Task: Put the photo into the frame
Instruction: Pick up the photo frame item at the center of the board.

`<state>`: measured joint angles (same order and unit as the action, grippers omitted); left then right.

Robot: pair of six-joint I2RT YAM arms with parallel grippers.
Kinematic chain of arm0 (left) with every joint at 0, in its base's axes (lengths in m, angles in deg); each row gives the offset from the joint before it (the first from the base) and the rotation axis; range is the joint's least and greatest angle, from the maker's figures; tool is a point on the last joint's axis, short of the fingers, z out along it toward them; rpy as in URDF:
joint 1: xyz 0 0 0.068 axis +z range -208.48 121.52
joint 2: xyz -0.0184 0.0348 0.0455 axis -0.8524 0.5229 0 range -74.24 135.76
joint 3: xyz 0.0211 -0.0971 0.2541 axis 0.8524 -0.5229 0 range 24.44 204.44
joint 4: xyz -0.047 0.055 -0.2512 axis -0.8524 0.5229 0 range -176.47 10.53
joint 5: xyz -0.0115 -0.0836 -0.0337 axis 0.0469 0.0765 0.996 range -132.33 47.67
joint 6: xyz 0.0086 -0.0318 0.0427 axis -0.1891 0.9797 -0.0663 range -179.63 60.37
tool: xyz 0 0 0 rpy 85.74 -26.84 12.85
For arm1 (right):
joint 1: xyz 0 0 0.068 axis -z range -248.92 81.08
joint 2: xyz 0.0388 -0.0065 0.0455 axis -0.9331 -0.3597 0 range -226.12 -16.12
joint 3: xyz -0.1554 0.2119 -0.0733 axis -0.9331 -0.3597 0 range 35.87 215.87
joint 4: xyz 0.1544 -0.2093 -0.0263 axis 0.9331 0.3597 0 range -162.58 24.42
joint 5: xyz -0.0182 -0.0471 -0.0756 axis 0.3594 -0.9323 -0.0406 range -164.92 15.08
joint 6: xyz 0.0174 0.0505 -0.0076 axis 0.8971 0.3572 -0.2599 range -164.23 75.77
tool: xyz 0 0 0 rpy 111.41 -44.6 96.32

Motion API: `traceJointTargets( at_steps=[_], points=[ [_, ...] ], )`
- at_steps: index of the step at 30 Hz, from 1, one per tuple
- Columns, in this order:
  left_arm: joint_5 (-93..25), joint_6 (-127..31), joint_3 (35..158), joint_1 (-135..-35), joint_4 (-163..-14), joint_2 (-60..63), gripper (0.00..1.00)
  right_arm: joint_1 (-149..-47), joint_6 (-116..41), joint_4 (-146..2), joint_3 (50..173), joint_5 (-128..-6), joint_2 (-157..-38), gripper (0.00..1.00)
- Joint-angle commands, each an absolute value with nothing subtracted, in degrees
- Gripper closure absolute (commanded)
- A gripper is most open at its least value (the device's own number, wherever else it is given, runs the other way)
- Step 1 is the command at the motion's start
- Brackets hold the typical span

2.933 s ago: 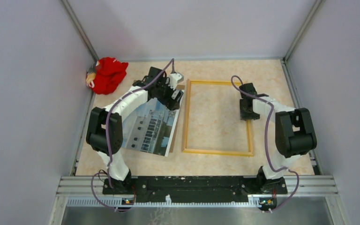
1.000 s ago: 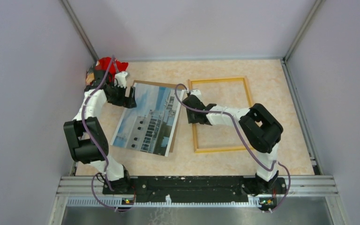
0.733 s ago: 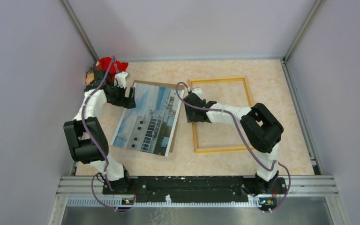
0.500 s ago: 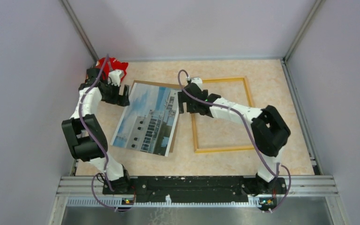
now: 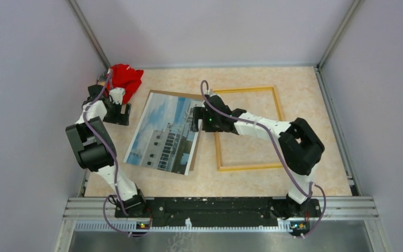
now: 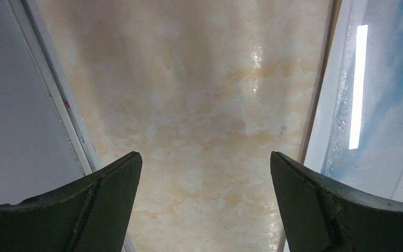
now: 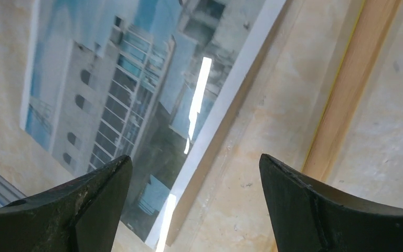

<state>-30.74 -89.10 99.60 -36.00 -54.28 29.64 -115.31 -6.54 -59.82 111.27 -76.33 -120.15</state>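
Arms: two, a left and a right, based at the near edge of the table [image 5: 241, 73].
Left gripper [image 5: 117, 112]: one; jaws spread wide, nothing between them. In the left wrist view the left gripper [image 6: 203, 157] has only bare table under its gap.
Left gripper position: at the far-left of the table, near the left wall, just left of the photo's far-left corner and clear of it.
Right gripper [image 5: 199, 119]: one; jaws spread wide, holding nothing. In the right wrist view the right gripper [image 7: 195, 157] hangs over the photo's right border.
Photo [image 5: 165, 134]: one; lies flat, picture side up, left of centre, outside the frame. The building print and its white border show in the right wrist view [image 7: 126, 79].
Backing board [image 5: 193, 156]: one; brown, under the photo, showing as a thin strip along the photo's right and far edges.
Frame [image 5: 246, 168]: one; lies flat right of centre, wood-coloured side up, bare table inside it. Its left rail [image 7: 354, 89] runs just beside the backing board, with a strip of table between.
Red cloth item [image 5: 123, 81]: one; in the far-left corner.
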Motion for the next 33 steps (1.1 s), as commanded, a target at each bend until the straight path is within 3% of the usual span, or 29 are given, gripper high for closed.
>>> traceJointTargets(
  at_steps=[1, 7, 22, 33],
  points=[
    [-33.5, -88.8, 98.1, -36.3, -59.9, 31.0, 0.02, -115.8, -2.0, -63.1, 111.0, -71.3, -123.6, 0.12],
    [-32.2, -86.8, 96.5, -38.2, -60.9, 32.1, 0.02, -115.8, 0.7, -63.6, 111.6, -69.9, -127.7, 0.18],
    [-33.6, -84.6, 91.4, -42.3, -64.9, 33.0, 0.02, -114.3, 9.9, -68.1, 105.0, -68.1, -129.1, 0.19],
    [-35.0, -85.1, 90.0, -42.2, -65.9, 33.0, 0.02, -113.4, 13.5, -76.0, 102.6, -63.3, -123.5, 0.26]
  ],
)
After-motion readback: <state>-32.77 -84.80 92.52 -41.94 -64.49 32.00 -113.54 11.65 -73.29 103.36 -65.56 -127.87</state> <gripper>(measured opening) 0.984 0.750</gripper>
